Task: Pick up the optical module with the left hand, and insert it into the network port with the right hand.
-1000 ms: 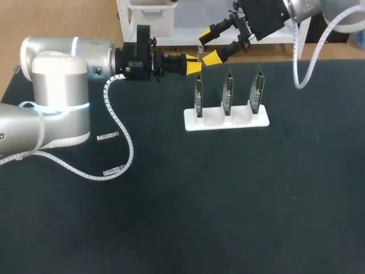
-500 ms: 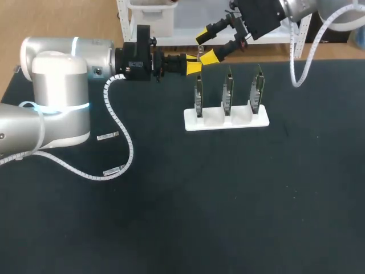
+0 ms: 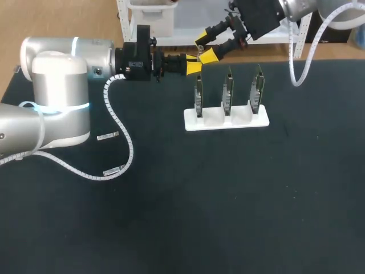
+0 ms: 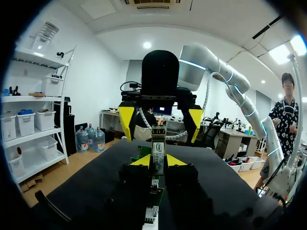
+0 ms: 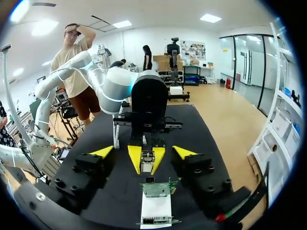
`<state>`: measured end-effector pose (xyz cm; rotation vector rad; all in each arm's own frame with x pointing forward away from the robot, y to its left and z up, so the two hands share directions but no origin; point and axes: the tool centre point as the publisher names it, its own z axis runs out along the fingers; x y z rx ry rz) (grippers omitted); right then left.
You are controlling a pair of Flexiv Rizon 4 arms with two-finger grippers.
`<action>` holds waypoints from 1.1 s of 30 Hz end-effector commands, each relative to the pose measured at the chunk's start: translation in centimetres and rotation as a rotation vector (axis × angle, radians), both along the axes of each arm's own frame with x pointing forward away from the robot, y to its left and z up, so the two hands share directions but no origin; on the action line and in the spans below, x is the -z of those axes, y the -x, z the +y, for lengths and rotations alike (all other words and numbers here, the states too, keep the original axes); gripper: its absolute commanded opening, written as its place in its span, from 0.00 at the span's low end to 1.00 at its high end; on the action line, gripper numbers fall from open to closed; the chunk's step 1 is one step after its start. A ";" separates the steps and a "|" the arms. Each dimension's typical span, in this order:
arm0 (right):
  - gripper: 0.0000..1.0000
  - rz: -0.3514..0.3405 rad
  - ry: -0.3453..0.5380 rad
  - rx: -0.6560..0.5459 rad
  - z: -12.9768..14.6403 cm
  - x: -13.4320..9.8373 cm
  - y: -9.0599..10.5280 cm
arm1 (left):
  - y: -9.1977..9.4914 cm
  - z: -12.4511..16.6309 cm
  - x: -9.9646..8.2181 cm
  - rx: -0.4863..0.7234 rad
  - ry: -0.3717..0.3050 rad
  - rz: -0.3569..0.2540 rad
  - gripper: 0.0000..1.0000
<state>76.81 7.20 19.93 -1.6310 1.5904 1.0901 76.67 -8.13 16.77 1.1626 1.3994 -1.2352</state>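
Note:
In the head view my left gripper (image 3: 195, 67) points right above the table's back edge, shut on a small metallic optical module (image 3: 200, 57). My right gripper (image 3: 205, 47) comes in from the upper right, open, with one yellow tip on either side of the module's free end and not touching it. The left wrist view shows the module (image 4: 157, 152) pinched between my left gripper's (image 4: 158, 161) tips, with the right gripper (image 4: 160, 123) facing it. In the right wrist view the module (image 5: 147, 161) lies midway between my right gripper's (image 5: 144, 153) spread fingers.
A white stand (image 3: 226, 119) holds three upright network cards (image 3: 228, 91) just below and right of the grippers; one card (image 5: 156, 188) sits right under the right gripper. Two loose modules (image 3: 107, 136) (image 3: 114, 169) lie near the left arm on the black table (image 3: 228, 200).
My right gripper has shifted left and slightly up toward the held module, and its fingers have drawn closer together. The left arm has stayed still.

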 end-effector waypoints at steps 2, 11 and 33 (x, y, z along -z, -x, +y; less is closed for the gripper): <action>0.00 0.000 -0.005 0.001 -0.1 0.1 0.0 | -0.1 0.0 0.0 0.001 -0.001 0.001 0.00; 0.00 0.001 -0.012 0.014 -0.3 0.0 0.1 | -0.1 0.0 0.0 0.001 -0.001 0.001 0.00; 0.00 -0.003 -0.029 0.033 -1.3 -0.3 0.6 | 0.3 -0.2 -0.4 0.012 -0.046 -0.018 1.00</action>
